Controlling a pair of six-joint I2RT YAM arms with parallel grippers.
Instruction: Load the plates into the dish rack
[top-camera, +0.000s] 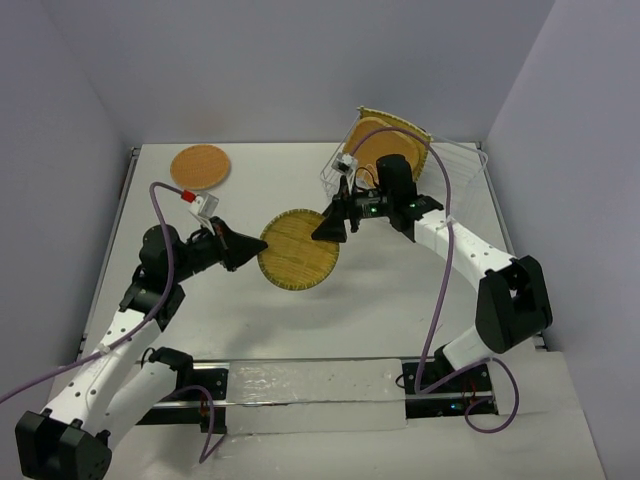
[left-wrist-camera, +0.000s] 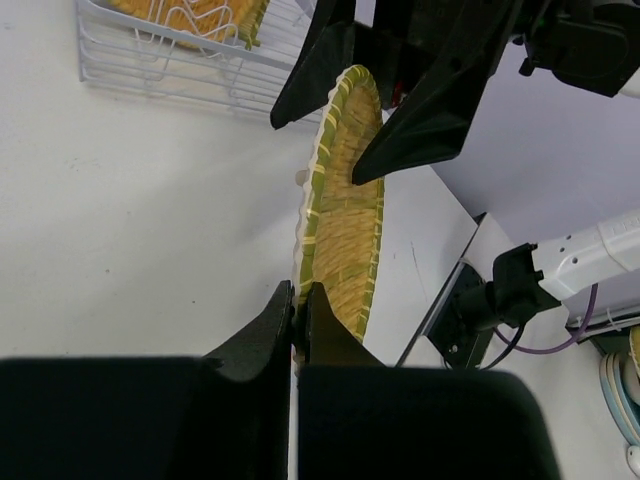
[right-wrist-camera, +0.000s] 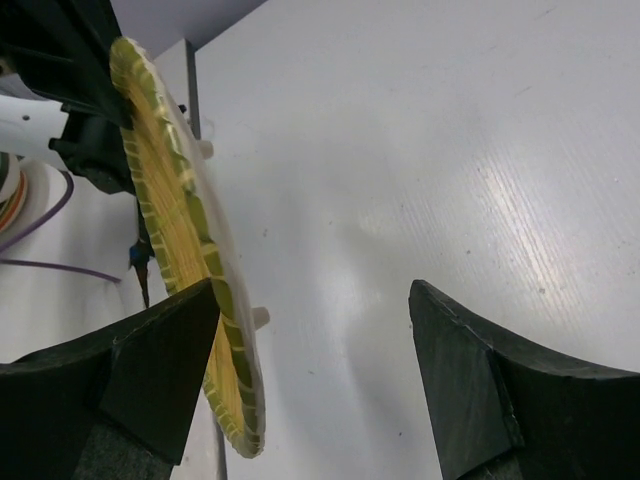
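Left pincer (top-camera: 262, 250): clenched tight on the rim of the yellow round woven-look plate (top-camera: 298, 252), on the side nearest this pincer.
Right pincer (top-camera: 325, 228): spread wide, grasping nothing. One finger sits on each side of the plate's other rim. I cannot tell if one touches.
Where the plate is: between the two pincers, up off the white bench (top-camera: 385, 305), I think.
How it will feel, my guess: light and hard, with no bend. It looks smooth, so it may slip or swing.
Where to hold: the thin rim between the right pincer's fingers, pushed in deep first.
Silvery wire dish rack (top-camera: 465, 165): just behind the right pincer.
Orange round plate (top-camera: 200, 166): flat on the bench, beyond the left pincer.
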